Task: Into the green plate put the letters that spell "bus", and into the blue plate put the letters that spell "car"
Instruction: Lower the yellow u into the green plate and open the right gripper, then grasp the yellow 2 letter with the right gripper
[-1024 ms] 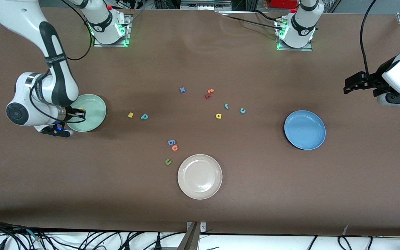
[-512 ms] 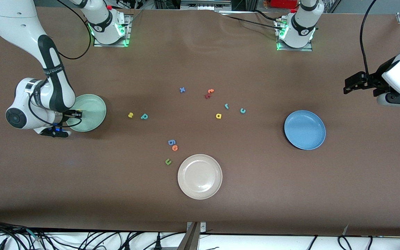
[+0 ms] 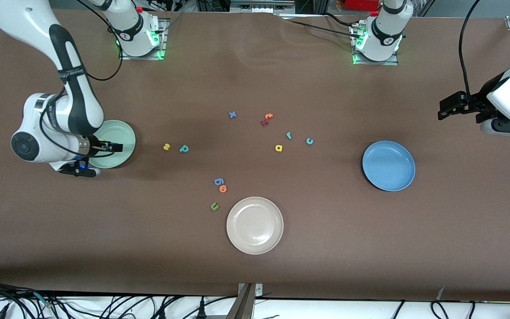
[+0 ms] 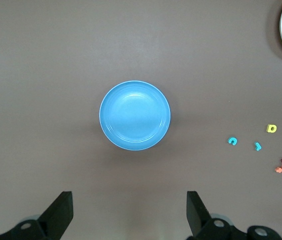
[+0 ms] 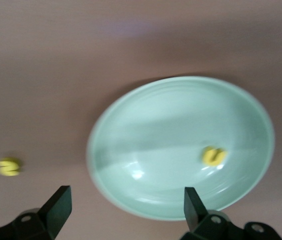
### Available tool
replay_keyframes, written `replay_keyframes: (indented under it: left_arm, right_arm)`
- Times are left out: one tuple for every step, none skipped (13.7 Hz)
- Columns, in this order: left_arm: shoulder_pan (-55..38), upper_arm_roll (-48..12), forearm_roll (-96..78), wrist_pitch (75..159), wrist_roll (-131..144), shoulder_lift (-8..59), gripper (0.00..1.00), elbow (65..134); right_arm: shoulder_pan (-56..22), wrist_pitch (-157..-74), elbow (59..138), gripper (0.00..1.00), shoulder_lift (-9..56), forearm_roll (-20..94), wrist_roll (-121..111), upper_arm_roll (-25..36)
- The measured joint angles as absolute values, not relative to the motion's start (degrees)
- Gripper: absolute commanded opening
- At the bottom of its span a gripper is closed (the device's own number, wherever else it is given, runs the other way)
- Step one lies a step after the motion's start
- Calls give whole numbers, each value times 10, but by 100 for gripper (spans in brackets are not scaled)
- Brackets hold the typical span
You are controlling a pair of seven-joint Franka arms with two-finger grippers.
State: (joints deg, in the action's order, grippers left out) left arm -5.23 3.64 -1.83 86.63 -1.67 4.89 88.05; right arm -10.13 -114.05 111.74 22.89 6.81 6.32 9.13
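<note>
- Round pale mint-green shallow plate at right arm's end of table; round medium-blue plate toward left arm's end
- Right gripper over green plate, fingers spread, empty
- Left gripper waits, fingers apart, above blue plate
- Tiny yellow foam letter lies in green plate

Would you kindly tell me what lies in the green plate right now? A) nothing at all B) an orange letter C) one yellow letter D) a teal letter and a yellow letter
C: the right wrist view shows a single yellow letter lying inside the green plate, with the right tool open above it and no other letter in the plate.
</note>
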Motion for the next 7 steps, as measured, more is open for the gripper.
replay_keyframes:
  left_arm:
    - [-52, 36, -18, 866, -17, 49, 100, 881]
    - [-52, 36, -18, 866, -17, 49, 100, 881]
    - [-52, 36, -18, 866, -17, 49, 100, 881]
    - [-52, 36, -18, 866, -17, 49, 100, 881]
    - [-52, 36, -18, 866, -17, 49, 100, 881]
    - [-52, 36, -18, 866, -17, 49, 100, 881]
    - [-52, 36, -18, 866, -17, 49, 100, 881]
  right_arm:
    - [-102, -1140, 1117, 99, 224, 68, 96, 73]
    - [-102, -1142, 1117, 99, 223, 68, 127, 56]
    - [-103, -1149, 1118, 99, 224, 68, 154, 42]
    - [-104, -1161, 1119, 99, 227, 68, 180, 30]
    - [-104, -1172, 1121, 99, 231, 68, 203, 19]
    - [-104, -1182, 1124, 99, 237, 68, 226, 7]
    - [-104, -1194, 1129, 99, 242, 68, 248, -5]
